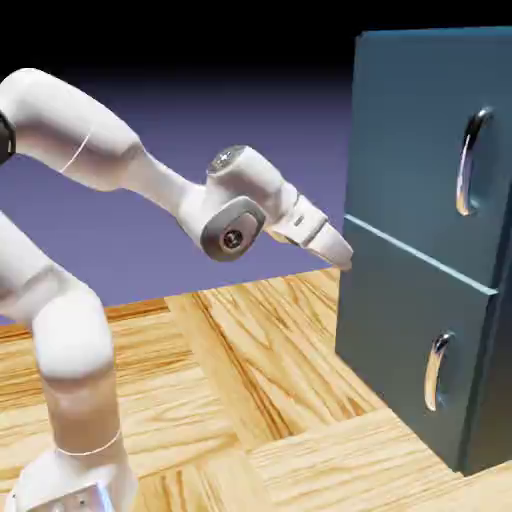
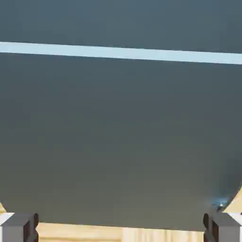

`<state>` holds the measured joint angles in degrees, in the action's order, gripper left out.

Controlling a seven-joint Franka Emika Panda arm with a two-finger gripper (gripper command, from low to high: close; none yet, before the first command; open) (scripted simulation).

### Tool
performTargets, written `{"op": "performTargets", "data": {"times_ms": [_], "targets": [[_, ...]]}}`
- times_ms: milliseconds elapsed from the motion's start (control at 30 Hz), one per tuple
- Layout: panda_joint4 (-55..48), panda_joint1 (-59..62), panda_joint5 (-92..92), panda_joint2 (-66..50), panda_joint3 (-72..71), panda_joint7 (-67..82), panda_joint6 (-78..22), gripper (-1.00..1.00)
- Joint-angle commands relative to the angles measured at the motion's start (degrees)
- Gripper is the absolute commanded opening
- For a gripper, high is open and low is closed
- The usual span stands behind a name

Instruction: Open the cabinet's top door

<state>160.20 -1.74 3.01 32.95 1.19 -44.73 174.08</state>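
Observation:
The dark teal cabinet [image 1: 430, 250] stands at the right of the exterior view. Its top door [image 1: 420, 130] carries a long curved chrome handle [image 1: 470, 160] near its right side. My gripper [image 1: 342, 256] hovers at the cabinet's left front edge, level with the seam between the two doors and well left of that handle. In the hand view the cabinet's front fills the picture. A pale seam line [image 2: 121, 53] crosses it, with a strip of the top door [image 2: 118, 21] above. The gripper [image 2: 121, 229] is open, its grey fingertips [image 2: 19, 227] far apart with nothing between them.
The shorter lower door [image 1: 400, 340] has a small chrome handle [image 1: 437, 372]. The wooden table [image 1: 260, 400] runs under the arm and up to the cabinet's foot. My white arm rises from the lower left.

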Motion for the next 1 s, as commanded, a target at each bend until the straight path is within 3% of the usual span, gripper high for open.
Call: {"op": "performTargets", "data": {"times_ms": [0,967], "targets": [[-0.7,-0.9,2.5,0.2,1.0,-1.9,0.1,0.00],[-20.0,-26.2,74.8,7.3,29.6,-56.4,1.8,0.00]]}}
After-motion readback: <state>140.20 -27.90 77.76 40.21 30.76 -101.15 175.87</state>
